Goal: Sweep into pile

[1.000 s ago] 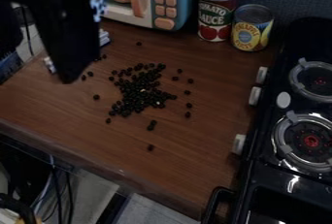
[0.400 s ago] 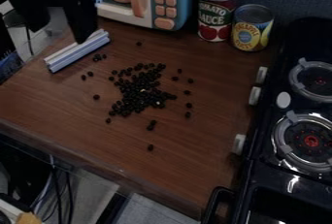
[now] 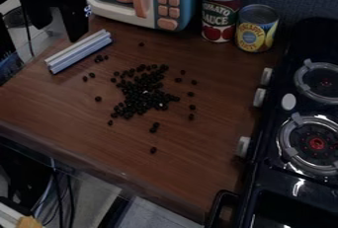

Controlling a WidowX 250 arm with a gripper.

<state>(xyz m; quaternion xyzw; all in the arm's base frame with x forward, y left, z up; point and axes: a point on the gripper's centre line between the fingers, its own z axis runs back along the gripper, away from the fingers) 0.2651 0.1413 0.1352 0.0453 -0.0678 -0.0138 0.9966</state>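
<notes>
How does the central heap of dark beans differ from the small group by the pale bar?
The central heap is a broad, ragged patch of many beans; the small group is just a few. The heap lies away from the pale bar; the group sits close beside it. Both are dark beans.

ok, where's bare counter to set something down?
Counter, lower right, between the dark beans and stove. Also lower left, between beans and near edge. Crowded: mid-counter, bean cluster; upper left, white bar by the end effector; top, microwave and cans.

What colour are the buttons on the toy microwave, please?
The buttons are salmon pink, seen in the camera view.
</notes>
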